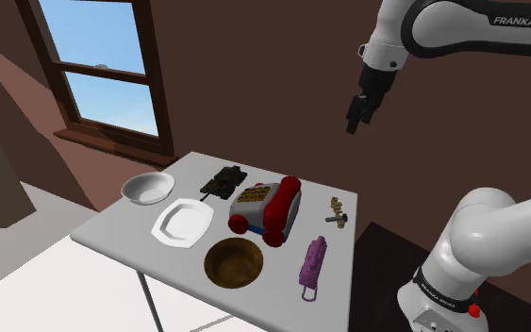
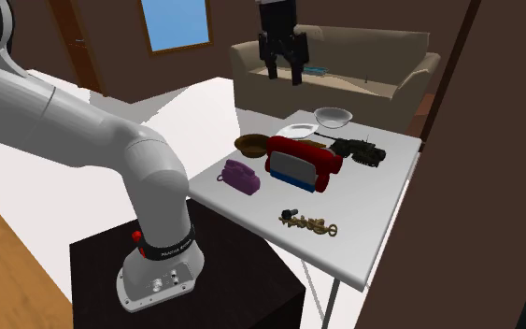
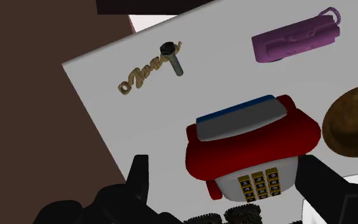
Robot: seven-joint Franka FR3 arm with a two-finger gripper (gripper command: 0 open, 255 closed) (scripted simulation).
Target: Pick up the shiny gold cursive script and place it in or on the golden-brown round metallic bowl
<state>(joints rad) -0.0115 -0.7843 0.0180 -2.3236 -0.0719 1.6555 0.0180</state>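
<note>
Gripper (image 1: pixel 357 115) hangs high over the white table (image 1: pixel 280 279), pointing down. Fingers (image 3: pixel 139 181) are spread wide w/ nothing btwn them, and the hand touches nothing.

Gold script (image 3: pixel 147 76) lies flat on the table, well below the hand and off to one side of it, nr the table edge. A dark bolt (image 3: pixel 173 58) touches one end of the script. The shoulder view shows the same pair, script (image 1: pixel 336 207) apart from everything else on the table.

Roughly under the hand sits a red toy phone (image 3: pixel 254 143), keypad end nearest the fingers. Brown bowl (image 3: pixel 354 122) is round, upright, also well below the hand. It stands on the opposite side of the toy phone from the script, just beside the phone but not touching as far as I can tell. Purple phone (image 3: pixel 295 39) lies beyond the toy phone from the hand, btwn script side and bowl side.

Past the bowl from the hand: white plate (image 1: pixel 183 224), white bowl (image 1: pixel 148 188). Dark toy tank (image 1: pixel 224 181) is by the toy phone's keypad end.
</note>
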